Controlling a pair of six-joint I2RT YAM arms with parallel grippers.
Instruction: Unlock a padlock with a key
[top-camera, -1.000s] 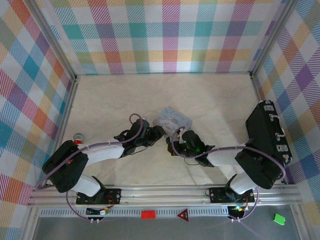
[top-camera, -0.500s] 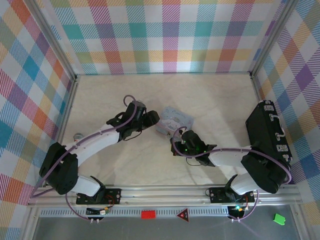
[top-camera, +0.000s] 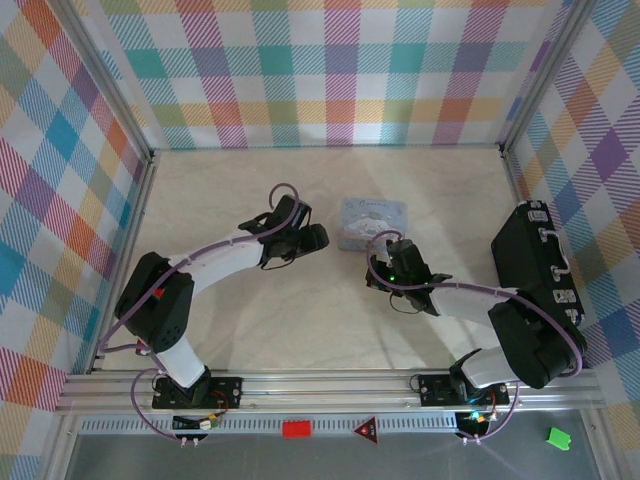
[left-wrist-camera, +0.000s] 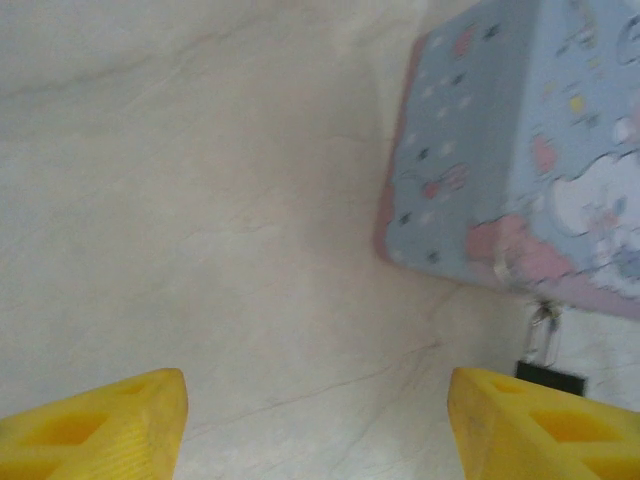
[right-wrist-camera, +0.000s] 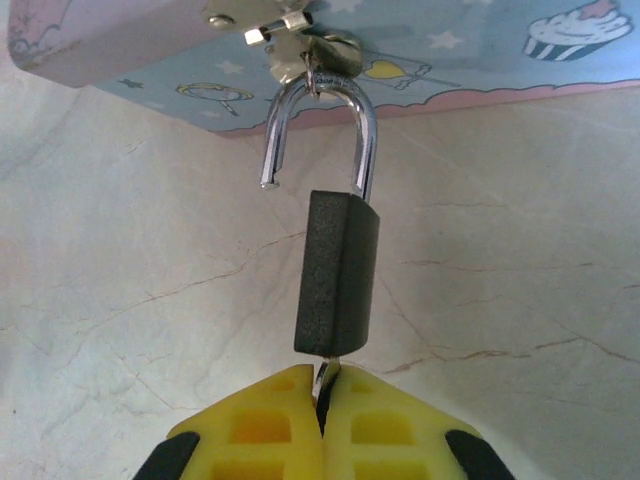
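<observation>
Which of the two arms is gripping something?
The right end effector, shut on the key in the padlock; the left end effector stands open, empty.

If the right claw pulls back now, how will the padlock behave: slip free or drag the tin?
The padlock looks solid metal: stiff, heavy for its size. Its shackle is open but hooked through the tin's hasp, so a straight pull likely drags the tin. Gripped only by its key in the right claw, it may swing.

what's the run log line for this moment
left fingers: open, empty, beside tin | right fingers: shut on key in padlock | shackle: open, hooked through tin's hasp
</observation>
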